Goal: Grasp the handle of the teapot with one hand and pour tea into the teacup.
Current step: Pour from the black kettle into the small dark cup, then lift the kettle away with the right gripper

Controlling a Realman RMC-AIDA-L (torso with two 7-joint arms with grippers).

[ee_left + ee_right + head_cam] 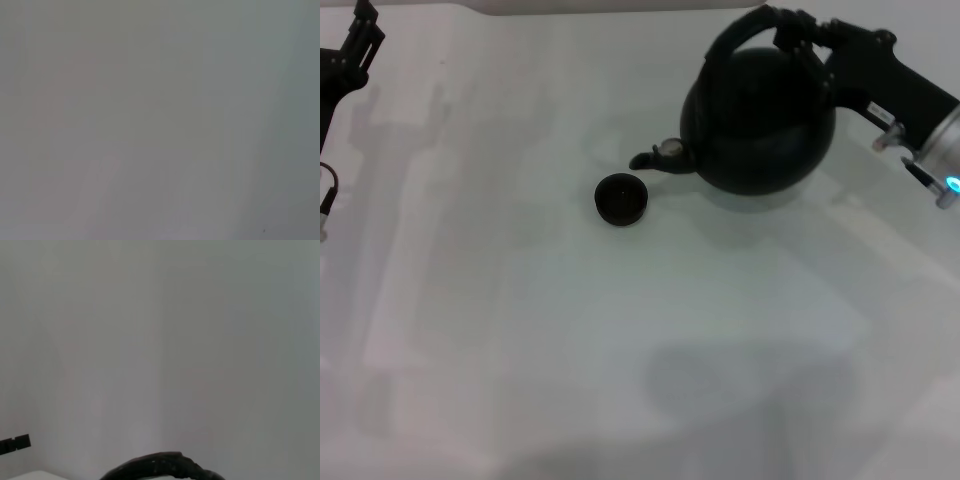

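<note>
The large black teapot (760, 125) is at the upper right of the head view. Its short spout (657, 157) with a pale spot points left and slightly down, ending just right of and beyond the teacup (620, 199). The small dark teacup stands alone on the white table. My right gripper (802, 38) is shut on the black arched handle (740, 35) at its right end. A piece of the handle shows in the right wrist view (160, 466). No tea stream shows. My left gripper (360, 38) is parked at the far upper left.
The white table (620, 350) carries only faint shadows, one darker patch at the lower middle. The left wrist view shows only a plain grey surface. A small black piece (15, 444) shows far off in the right wrist view.
</note>
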